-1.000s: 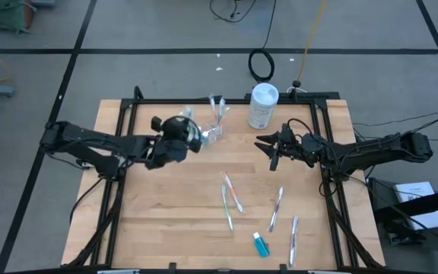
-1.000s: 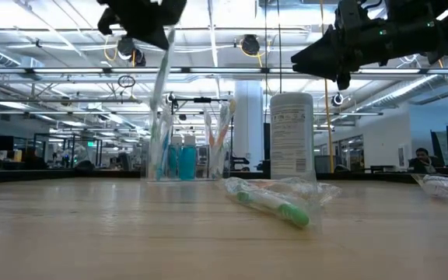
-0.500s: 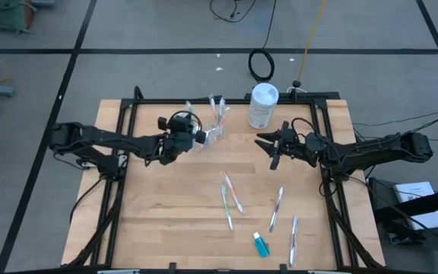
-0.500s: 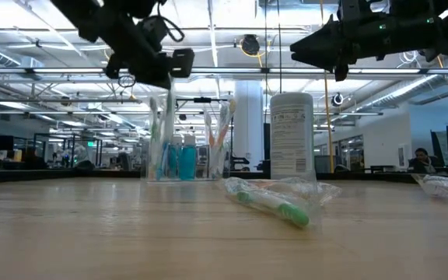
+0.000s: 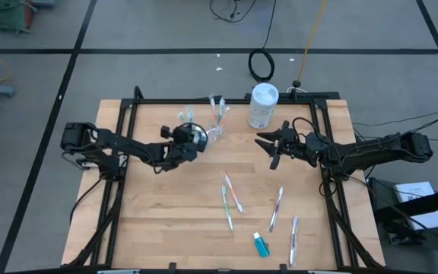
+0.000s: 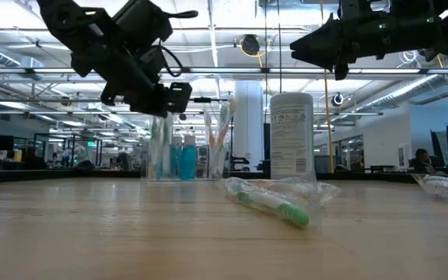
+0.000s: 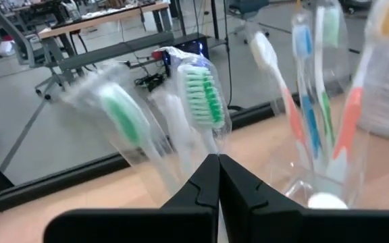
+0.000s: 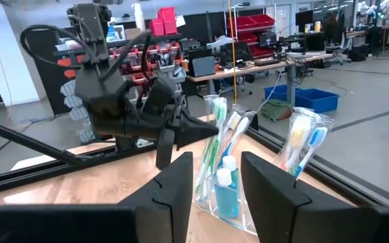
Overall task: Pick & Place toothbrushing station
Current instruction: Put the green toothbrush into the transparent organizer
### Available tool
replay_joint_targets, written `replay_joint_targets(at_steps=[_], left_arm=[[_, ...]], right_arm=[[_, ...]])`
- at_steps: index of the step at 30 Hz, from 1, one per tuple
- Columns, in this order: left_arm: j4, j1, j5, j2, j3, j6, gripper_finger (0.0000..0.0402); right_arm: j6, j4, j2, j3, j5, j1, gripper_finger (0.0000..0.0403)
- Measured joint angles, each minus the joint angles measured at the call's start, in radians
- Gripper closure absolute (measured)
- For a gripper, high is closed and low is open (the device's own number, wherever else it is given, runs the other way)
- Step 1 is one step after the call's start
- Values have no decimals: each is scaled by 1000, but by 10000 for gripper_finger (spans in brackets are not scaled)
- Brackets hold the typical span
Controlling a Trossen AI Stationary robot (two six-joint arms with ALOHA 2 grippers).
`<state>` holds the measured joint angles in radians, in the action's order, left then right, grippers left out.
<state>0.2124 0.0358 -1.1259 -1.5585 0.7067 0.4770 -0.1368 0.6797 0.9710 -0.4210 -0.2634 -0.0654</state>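
Observation:
The toothbrushing station is a clear plastic holder [image 5: 216,131] on the far middle of the table. It also shows in the low view [image 6: 185,152] and the right wrist view [image 8: 229,192]. Several toothbrushes [image 6: 220,128] and small blue tubes [image 6: 182,161] stand in it. My left gripper [image 5: 195,137] is at the holder's left side, shut on a wrapped green-bristled toothbrush [image 7: 201,94]. My right gripper [image 5: 269,146] hangs open and empty above the table, right of the holder and in front of the white canister. My left gripper pinches the wrapped toothbrush's handle just below the head [image 7: 209,147] between its two fingertips. The fingers come from the table's left, slanting down. The toothbrush stands nearly upright, head up, and its lower part [image 6: 160,152] reaches down into the holder's left compartment.
A tall white canister [image 5: 263,105] stands right of the holder. Several wrapped toothbrushes [image 5: 230,196] [image 5: 277,207] [image 5: 293,239] and a blue tube [image 5: 261,245] lie loose on the near right of the table. One wrapped green one [image 6: 274,204] lies close to the low camera.
My left gripper has gone down at the holder, and has tipped nearer to level. The wrapped toothbrush it carries has come down with it into the holder's left compartment.

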Motion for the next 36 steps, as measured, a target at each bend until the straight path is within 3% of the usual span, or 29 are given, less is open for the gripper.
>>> replay_joint_targets(at_steps=[9, 36], left_arm=[[9, -12, 32, -70, 0, 32, 399], [-3, -11, 139, -56, 2, -31, 379]], right_arm=[[0, -4, 0, 0, 0, 0, 287], [0, -93, 0, 0, 3, 0, 287]])
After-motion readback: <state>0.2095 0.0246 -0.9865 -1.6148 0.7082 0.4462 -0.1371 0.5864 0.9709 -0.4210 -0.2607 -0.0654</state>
